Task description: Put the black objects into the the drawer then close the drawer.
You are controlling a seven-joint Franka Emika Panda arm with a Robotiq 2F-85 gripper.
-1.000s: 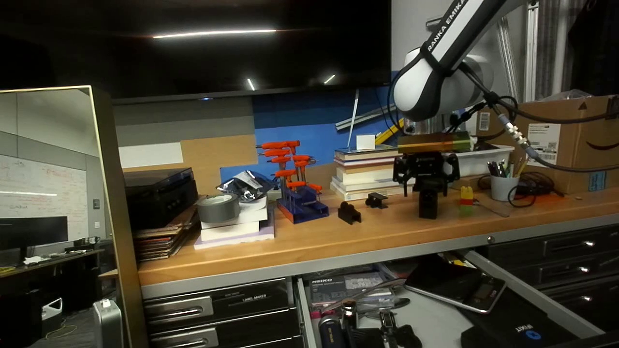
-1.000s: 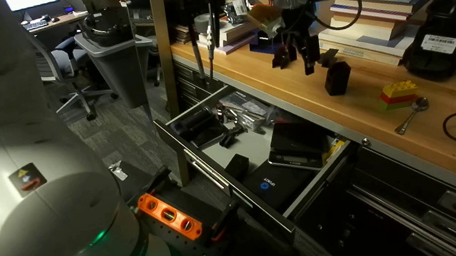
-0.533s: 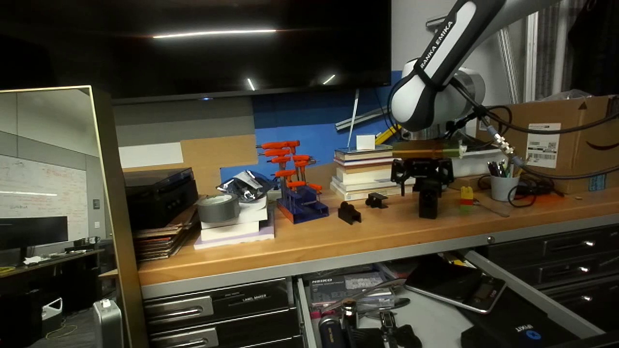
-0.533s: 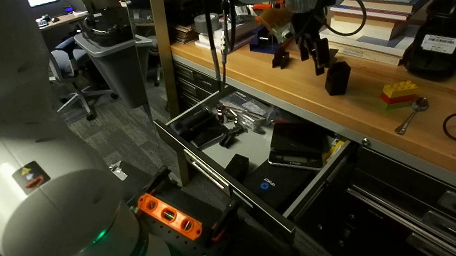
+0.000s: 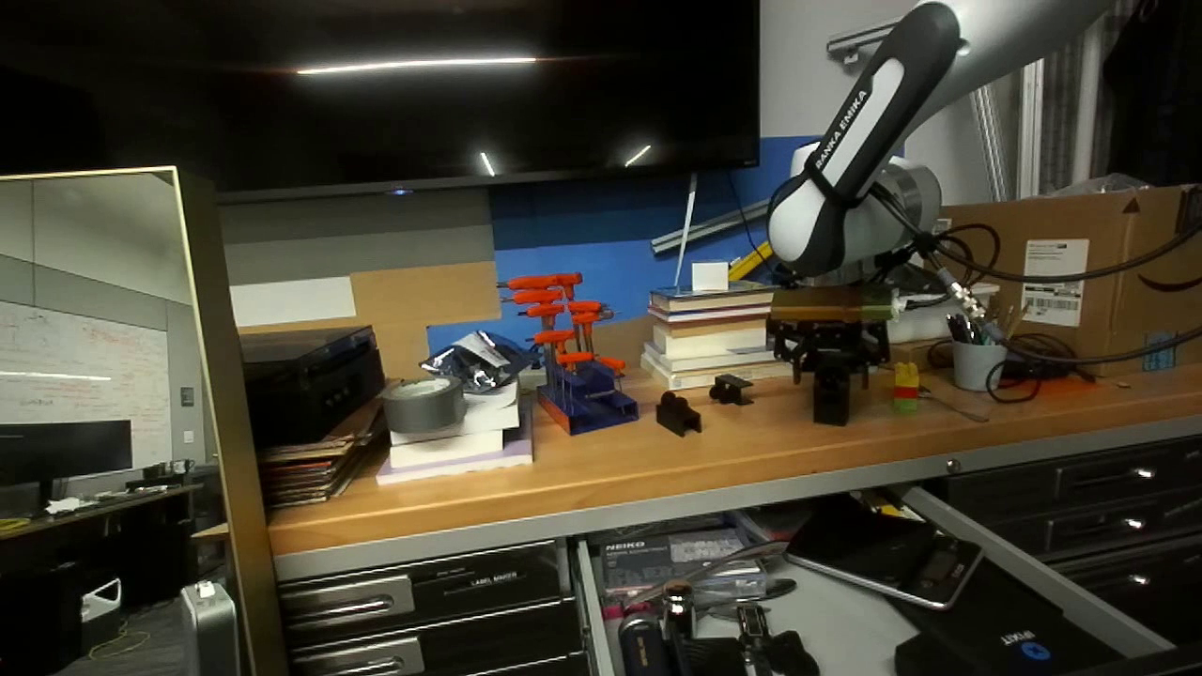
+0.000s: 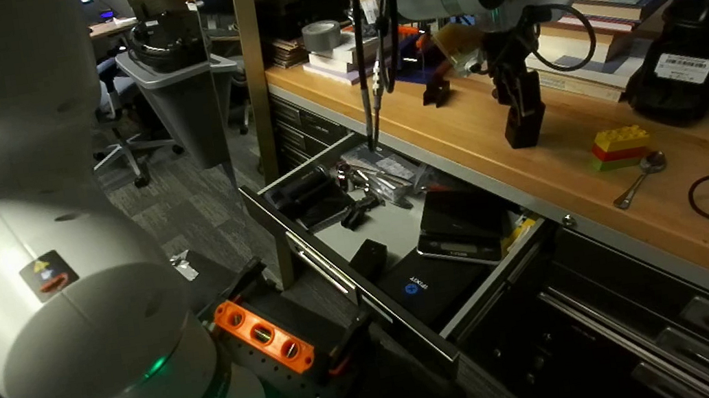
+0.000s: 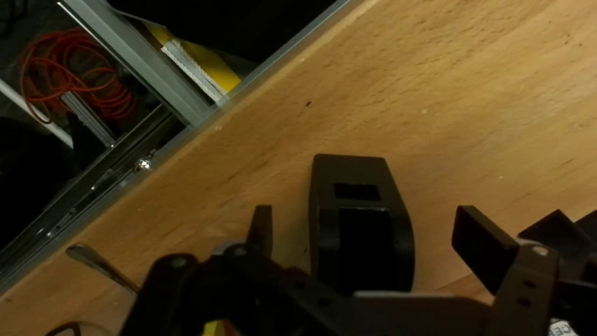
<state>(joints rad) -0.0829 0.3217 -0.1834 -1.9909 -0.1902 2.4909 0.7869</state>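
An upright black piece [image 7: 352,170] stands on the wooden worktop, seen in both exterior views too. My gripper [image 7: 368,228] is open around its top, one finger on either side, with wood visible between each finger and the piece. Further along the worktop lie two low black pieces, a blocky one [image 5: 678,414] and another [image 5: 731,389] behind it; in an exterior view the arm hides the latter. Below the worktop edge the wide drawer [image 6: 323,269] is pulled out. Inside it sit a black block [image 6: 368,257], a flat black scale and tools.
A yellow, red and green brick stack [image 6: 620,148] and a spoon [image 6: 641,179] lie near the upright piece. Behind are stacked books [image 5: 718,338], a black boxy device [image 6: 695,33] and a pen cup [image 5: 978,366]. A blue rack [image 5: 590,394] of red-handled tools stands further along.
My gripper has come down and across, from above the worktop beside the upright black piece to around its top. Its jaws stay open, and the pieces and drawer have not moved.
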